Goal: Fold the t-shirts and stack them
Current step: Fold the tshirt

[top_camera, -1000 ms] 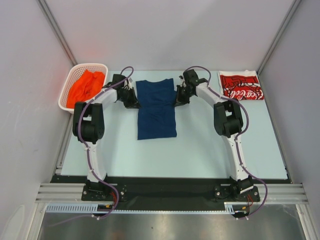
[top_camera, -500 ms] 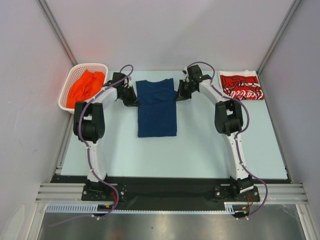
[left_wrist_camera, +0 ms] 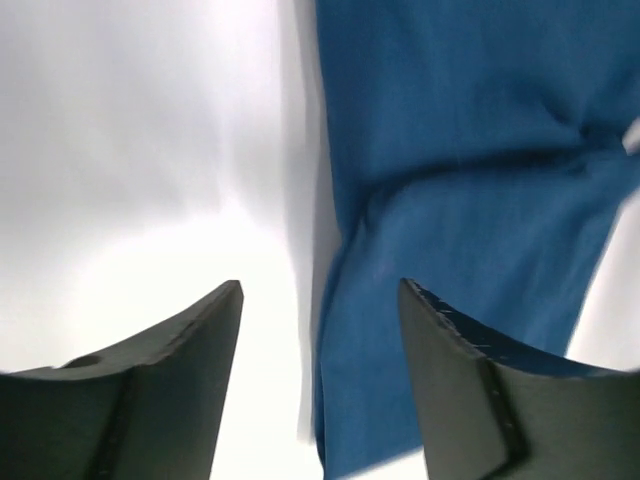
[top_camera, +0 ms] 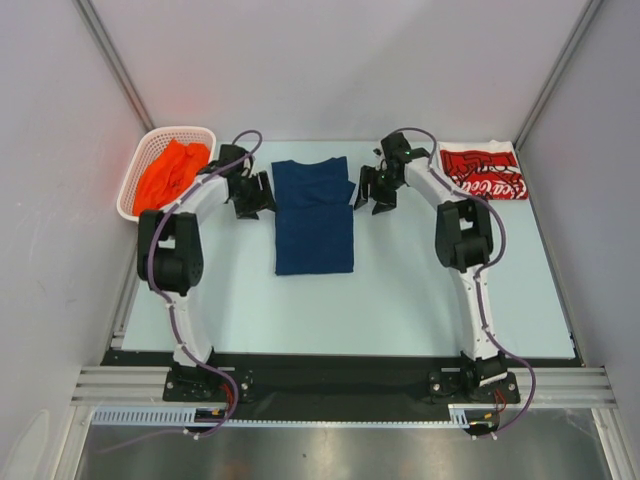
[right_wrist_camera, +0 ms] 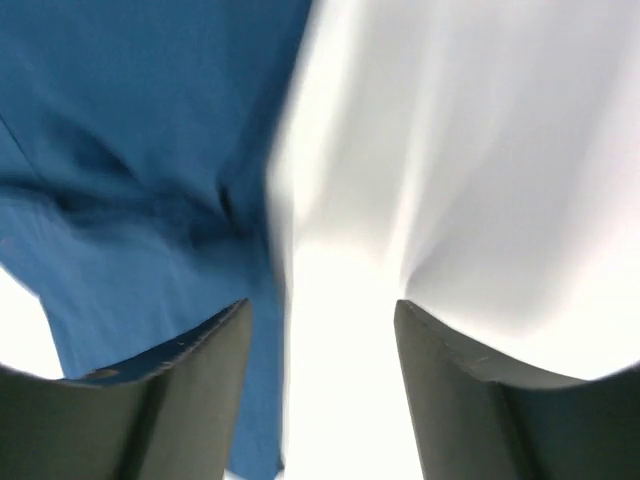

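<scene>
Overhead; wrist close-ups on navy t-shirt (top_camera: 314, 215)

Table (top_camera: 430, 300), free room: bare surface from 3 through 6 to 9 o'clock of the navy t-shirt (top_camera: 314, 225), open to passage. Narrow lanes: left gripper (top_camera: 262, 197) just beside the shirt's 9 o'clock edge, right gripper (top_camera: 368, 192) just beside its 3 o'clock edge, both with jaws apart and empty. Obstacles: white basket (top_camera: 182, 131) with orange t-shirt (top_camera: 170, 172) at 10 o'clock; red t-shirt (top_camera: 482, 170) at 2 o'clock; back wall (top_camera: 330, 70) at 12.
</scene>
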